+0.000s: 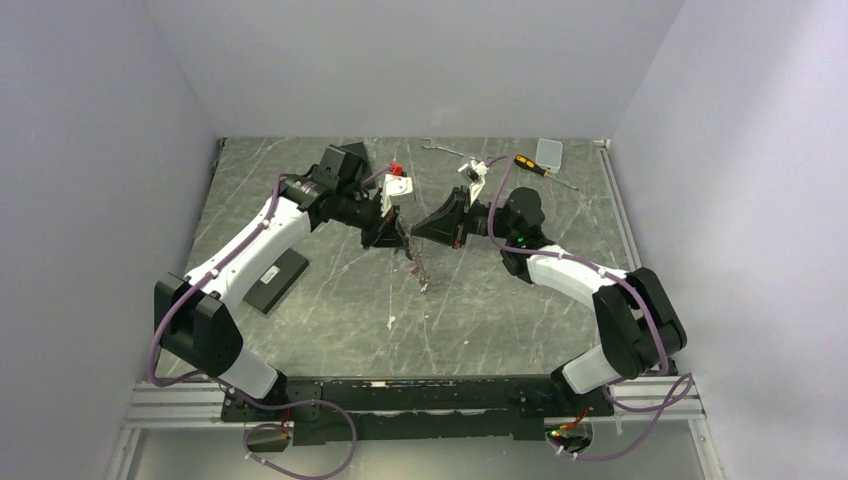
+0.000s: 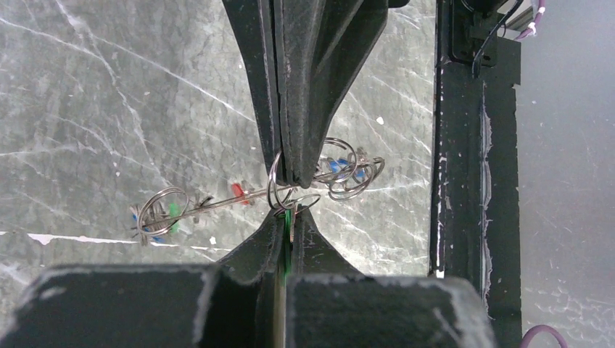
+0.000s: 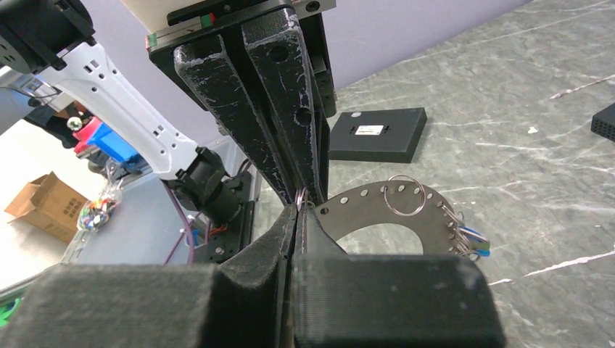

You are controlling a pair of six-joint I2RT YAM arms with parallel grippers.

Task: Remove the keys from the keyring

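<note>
Aloft mid-table between arms: keyring (image 3: 357,210), one flat grey metal band, perforated; edge-on in left wrist view, long axis across view, slightly tilted. Keys (image 3: 470,243) bunched on thin wire split rings; blue, green, red tags; count unclear. Left gripper (image 2: 286,219) pinched shut on green-tagged key (image 2: 287,241). Right gripper (image 3: 299,211) pinched shut on split ring. Two flat black boxes (image 3: 377,134) on table

You see a flat black box (image 1: 277,281) at the left of the marbled surface (image 1: 330,325). Near its far edge lie a wrench (image 1: 445,149), a screwdriver (image 1: 545,172) and a pale case (image 1: 549,151).
</note>
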